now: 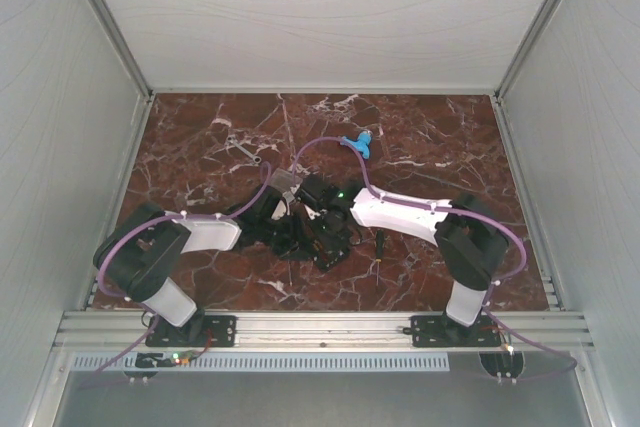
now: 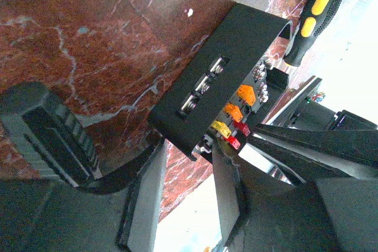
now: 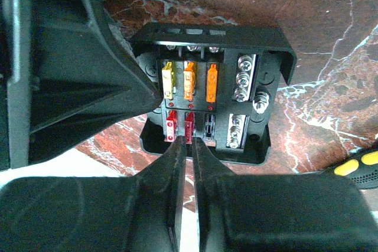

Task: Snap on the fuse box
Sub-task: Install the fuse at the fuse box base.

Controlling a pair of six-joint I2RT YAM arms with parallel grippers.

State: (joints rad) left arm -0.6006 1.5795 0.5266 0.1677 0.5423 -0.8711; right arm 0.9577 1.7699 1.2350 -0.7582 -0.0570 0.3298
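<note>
Currently the fuse box (image 3: 269, 48) is mid-table between both arms on the red marble table (image 3: 331, 16). Its fuses are exposed: yellow and orange in one row, red fuses (image 3: 171, 123) in the next. Left gripper (image 2: 180, 157) has hold of the box, jaws part-open around its body. Right gripper (image 3: 189, 146) is nearly closed with only a thin slit, tips at the red fuses; can't tell if it pinches one. Yellow-black screwdriver (image 2: 313, 19) lies near the box.

One fuse box (image 3: 227, 110) — two screwdrivers (image 2: 315, 19)
</note>
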